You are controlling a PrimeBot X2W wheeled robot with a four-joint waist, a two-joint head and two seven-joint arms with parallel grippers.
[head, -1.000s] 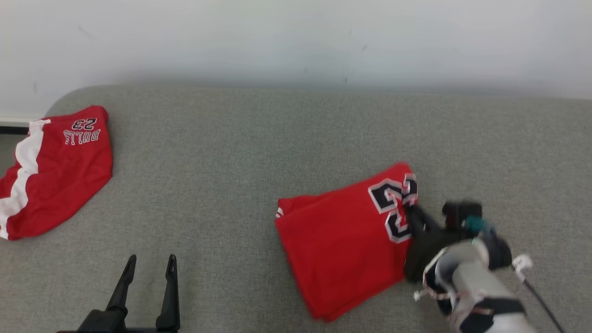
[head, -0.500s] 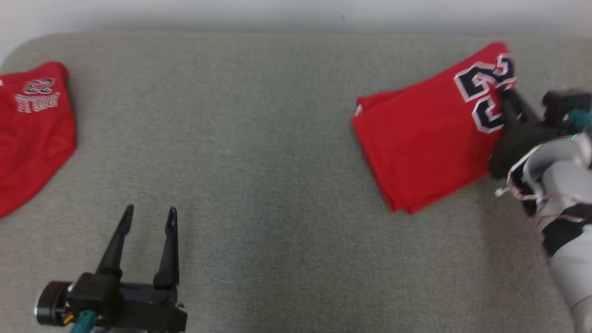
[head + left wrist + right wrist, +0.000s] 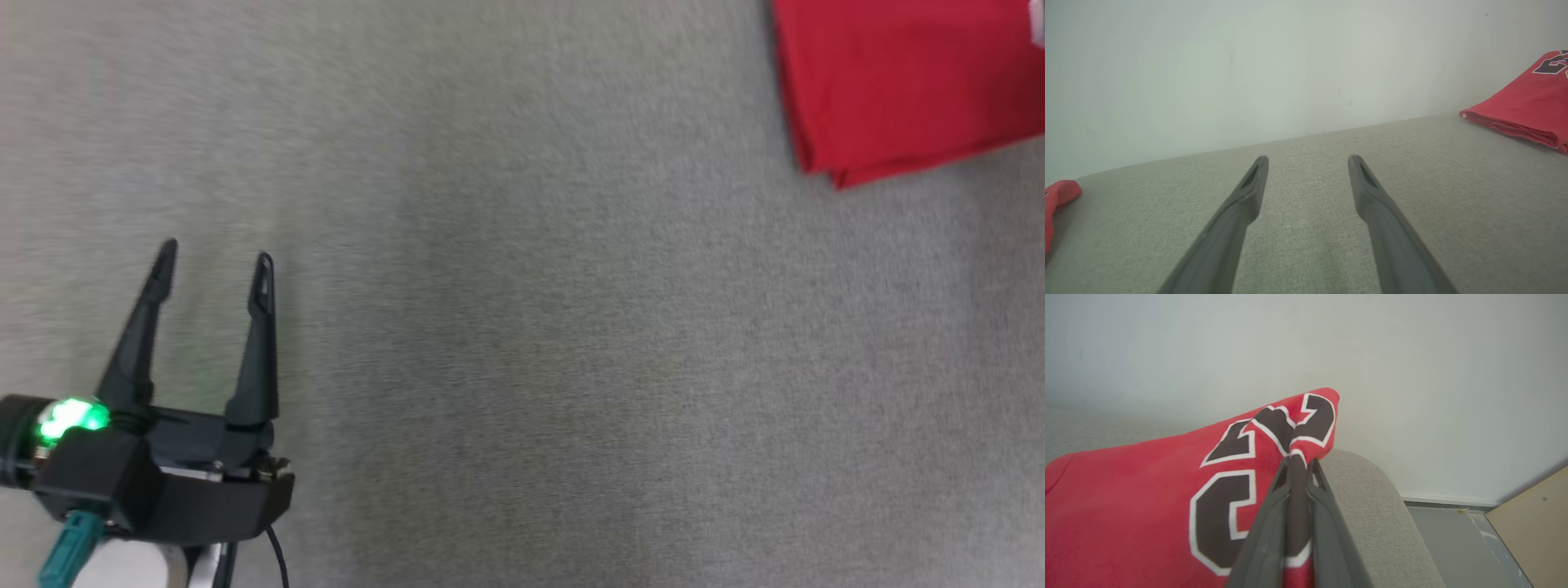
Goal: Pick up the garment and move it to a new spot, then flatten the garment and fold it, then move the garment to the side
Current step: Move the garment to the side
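Now the folded garment (image 3: 898, 82) lies at the head view's upper right instead of mid-frame, partly since the camera has swung, with the right gripper (image 3: 1298, 461) pinched shut on its numbered edge near the end of the grey cushion (image 3: 1372, 506). The left gripper (image 3: 215, 253) hangs wide open, empty; the sideways move looks nearly finished.

Grey fabric-covered surface (image 3: 571, 367) ran back to a plain pale wall (image 3: 1249, 61). A red cloth (image 3: 1057, 196) lay on it, cut off by the left wrist view's left border. Past its rounded end: white baseboard (image 3: 1449, 497), grey floor (image 3: 1453, 539), beige board (image 3: 1531, 522).
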